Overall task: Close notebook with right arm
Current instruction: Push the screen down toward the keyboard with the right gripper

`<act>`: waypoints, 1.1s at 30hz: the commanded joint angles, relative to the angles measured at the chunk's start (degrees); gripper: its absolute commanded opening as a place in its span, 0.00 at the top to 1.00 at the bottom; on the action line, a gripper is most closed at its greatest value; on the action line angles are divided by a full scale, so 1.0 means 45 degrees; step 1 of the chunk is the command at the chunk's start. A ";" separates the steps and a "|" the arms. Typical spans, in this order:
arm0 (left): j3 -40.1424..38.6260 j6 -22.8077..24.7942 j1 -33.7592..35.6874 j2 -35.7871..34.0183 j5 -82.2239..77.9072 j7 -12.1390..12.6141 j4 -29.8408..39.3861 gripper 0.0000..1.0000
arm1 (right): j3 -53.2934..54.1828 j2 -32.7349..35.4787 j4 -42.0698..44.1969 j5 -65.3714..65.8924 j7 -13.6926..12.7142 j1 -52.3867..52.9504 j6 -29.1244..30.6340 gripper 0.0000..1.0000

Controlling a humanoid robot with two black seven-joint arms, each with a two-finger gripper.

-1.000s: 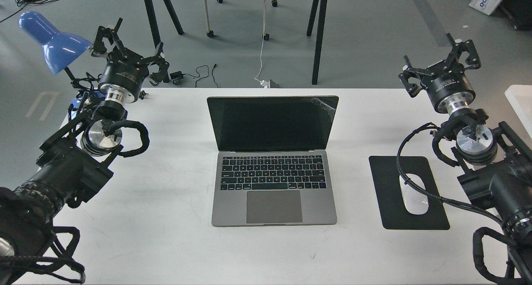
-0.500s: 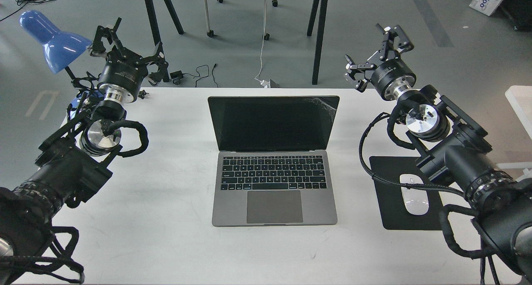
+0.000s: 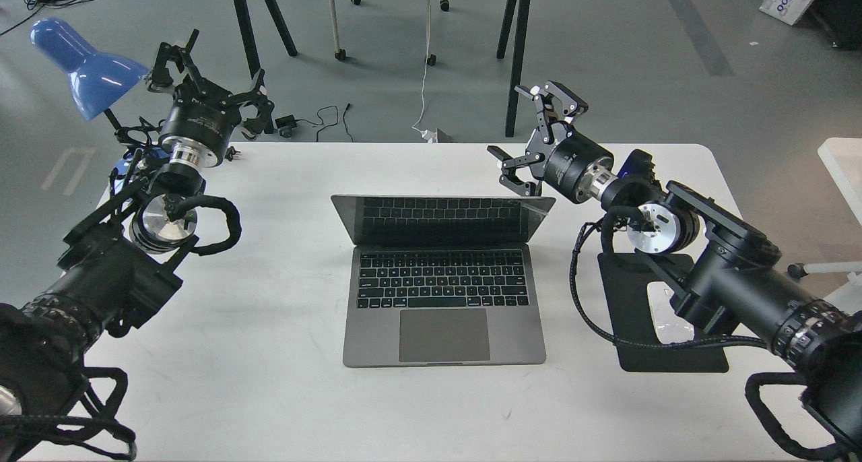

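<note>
Sitting square in the middle of the white counter (image 3: pixel 269 354), the slim space-grey metal notebook (image 3: pixel 444 327) has its long axis running left to right and its hinge on the far side. Its lid (image 3: pixel 441 221) leans well forward over the black keyboard (image 3: pixel 442 280), partly closed, so the dark screen mirrors the key rows; a pale crack shows at the lid's upper right corner. The large trackpad (image 3: pixel 444 335) and front edge face the robot.

What the next move depends on is the top right corner of the lid, which lies just below and to the left of the right arm's black claw gripper (image 3: pixel 532 132). Those jaws are spread open, and the lower finger (image 3: pixel 512 174) hangs right at that corner; I cannot tell whether it actually touches. A further push down and toward the robot would probably fold the lid flat.

The right arm (image 3: pixel 727 273) is by far the nearer one. It stretches over the black rectangular mouse pad (image 3: pixel 640 341), hiding part of the white mouse (image 3: pixel 663 314).

The left arm's gripper (image 3: pixel 202 71) is well apart at the far left corner, jaws open, beside a blue desk lamp (image 3: pixel 84 64).
</note>
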State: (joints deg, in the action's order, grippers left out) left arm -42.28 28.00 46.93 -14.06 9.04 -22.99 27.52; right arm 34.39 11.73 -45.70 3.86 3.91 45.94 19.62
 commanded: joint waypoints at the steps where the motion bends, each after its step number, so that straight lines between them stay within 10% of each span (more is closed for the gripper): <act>1: 0.0000 0.0000 0.0001 0.0000 0.0003 -0.0008 -0.0002 0.00 | -0.0649 0.0811 -0.1501 0.0041 0.0011 -0.0714 -0.0064 0.00; 33: -0.0019 0.0000 0.0001 0.0000 0.0022 0.0011 -0.0002 0.00 | -0.3288 0.1613 -0.2402 0.2209 0.0128 -0.3118 -0.0123 0.00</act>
State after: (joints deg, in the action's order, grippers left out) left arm -42.37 28.00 46.93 -14.06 9.06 -23.03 27.51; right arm 19.55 18.97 -56.35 13.76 4.33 31.86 19.08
